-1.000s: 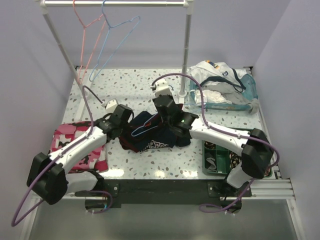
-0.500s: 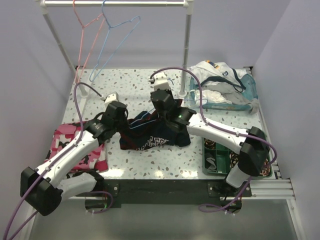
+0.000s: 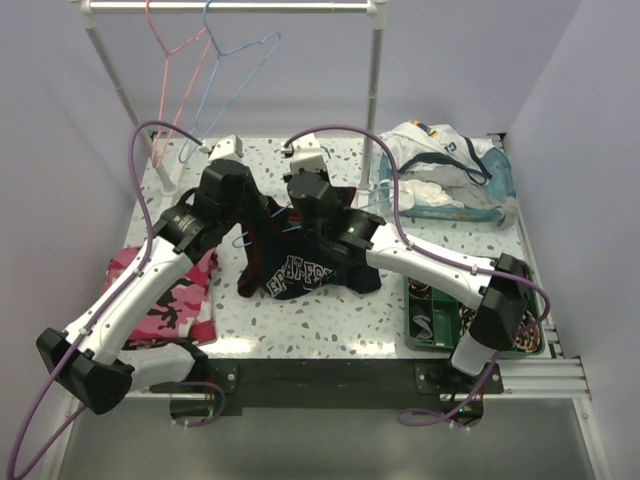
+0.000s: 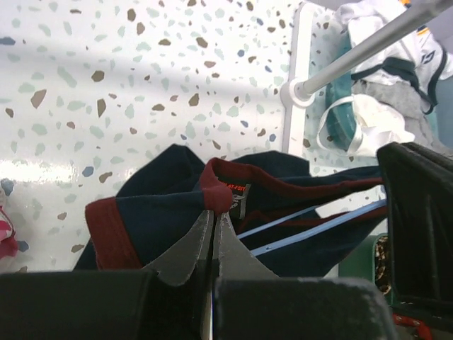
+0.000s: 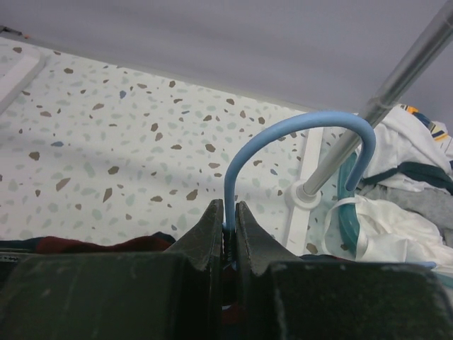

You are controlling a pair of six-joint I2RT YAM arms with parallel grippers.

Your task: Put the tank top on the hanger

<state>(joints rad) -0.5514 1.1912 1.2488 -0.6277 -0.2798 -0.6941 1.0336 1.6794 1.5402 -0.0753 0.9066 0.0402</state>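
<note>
**Two pairs of jaws, one top, one hanger**

The left jaws are pressed fully together, pinching the dark red trim of the single tank top [image 4: 163, 212] right at their tips. The navy cloth is spreading below and to either side of them. Its lower part, with the white lettering facing up, is lying on the worktop [image 3: 330, 325] nearer than both pairs of jaws. Two stretches of thin blue wire are running across the cloth just right of the left jaws.

The right jaws are also closed tight, gripping the hanger [image 5: 229, 191] on the stem of its hook. The hook is curving up above them and over to their right. A sliver of the top is showing at their lower left. Seen from above, the right jaws are sitting just right of the left jaws, over the top's far edge.

There are three hangers in all. Besides the gripped one, a pink hanger [image 3: 170, 50] and a second blue hanger [image 3: 220, 48] are hanging on the rail [image 3: 230, 8], well behind the left jaws. One camouflage cloth [image 3: 160, 300] is lying left of and nearer than the left jaws. One bin [image 3: 500, 190] of white garments [image 3: 440, 150] is sitting right of the right jaws, and one green tray [image 3: 412, 320] is nearer.
</note>
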